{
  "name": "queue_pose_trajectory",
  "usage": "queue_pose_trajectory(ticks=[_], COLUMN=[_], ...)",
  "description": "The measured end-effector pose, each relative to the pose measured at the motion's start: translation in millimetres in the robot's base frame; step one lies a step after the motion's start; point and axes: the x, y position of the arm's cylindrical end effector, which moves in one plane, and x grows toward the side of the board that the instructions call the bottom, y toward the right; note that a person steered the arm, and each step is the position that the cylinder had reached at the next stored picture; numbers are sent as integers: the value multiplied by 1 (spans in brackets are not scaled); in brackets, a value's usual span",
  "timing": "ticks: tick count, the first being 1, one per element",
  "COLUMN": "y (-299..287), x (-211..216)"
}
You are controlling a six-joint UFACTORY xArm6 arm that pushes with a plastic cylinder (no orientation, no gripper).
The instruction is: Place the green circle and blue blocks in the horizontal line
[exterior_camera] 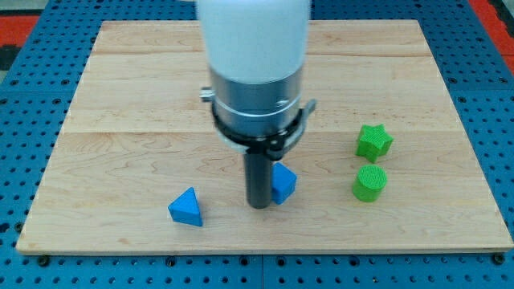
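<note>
Green circle [369, 182] sits on the view's right side of the board, directly below the green star [373, 141], the two near but apart. No containers here; every block lies loose on the wooden board [120, 96]. Two blue blocks: a blue triangle [186, 208] low on the view's left of centre, and a second blue block [283, 182], shape unclear because the rod partly hides it, near the middle. Board is pale wood planks, resting on a blue gridded mat [24, 160] with some red at the top corners. No jaws on this arm, just a straight dark rod under a white and grey housing. The tip [259, 205] touches or sits just beside the second blue block's left side, with the green circle well off to its right.
</note>
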Motion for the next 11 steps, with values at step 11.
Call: queue_pose_trajectory(ticks=[11], y=[-94], x=[13])
